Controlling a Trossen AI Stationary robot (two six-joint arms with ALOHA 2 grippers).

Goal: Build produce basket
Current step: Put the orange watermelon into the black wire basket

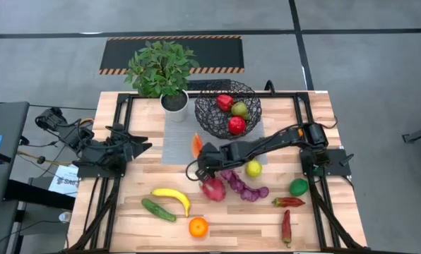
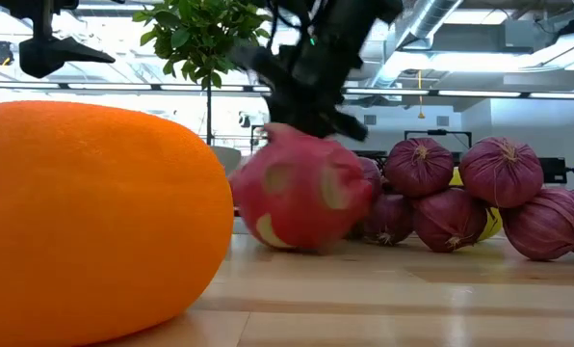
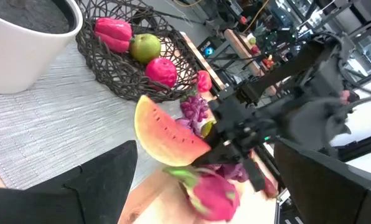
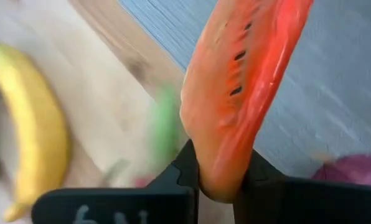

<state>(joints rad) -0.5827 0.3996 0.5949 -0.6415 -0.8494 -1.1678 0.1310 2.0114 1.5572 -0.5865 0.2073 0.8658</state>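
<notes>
High view, from nine o'clock across: the left gripper (image 1: pixel 141 147) waits near the table's (image 1: pixel 323 219) left edge, and I cannot tell how its fingers stand. Toward seven o'clock lie a smooth curved banana (image 1: pixel 172 198), a dark green cucumber (image 1: pixel 158 209) and a round orange (image 1: pixel 198 226), with bare pale wood around them. At twelve o'clock a leafy potted plant (image 1: pixel 161 70) stands in a white pot just beside the basket (image 1: pixel 212 120), a see-through bowl of thin black crisscrossed wire holding a red pepper (image 1: pixel 224 102), a green pear (image 1: pixel 239 110) and a red apple (image 1: pixel 236 125). At centre the right gripper (image 1: pixel 200 164) is clamped on the thin rind edge of a wedge-shaped watermelon slice (image 4: pixel 241 87), orange-red with dark seeds, over the grey ribbed mat (image 1: pixel 175 137). A pink dragonfruit (image 1: pixel 212 188) lies just below it, touching the bumpy purple onion string (image 1: pixel 243 187); a lime-yellow ball (image 1: pixel 253 168) sits close by. Toward four o'clock lie a green lime (image 1: pixel 299 187) and two red chillies (image 1: pixel 288 202), well apart from the right edge.
</notes>
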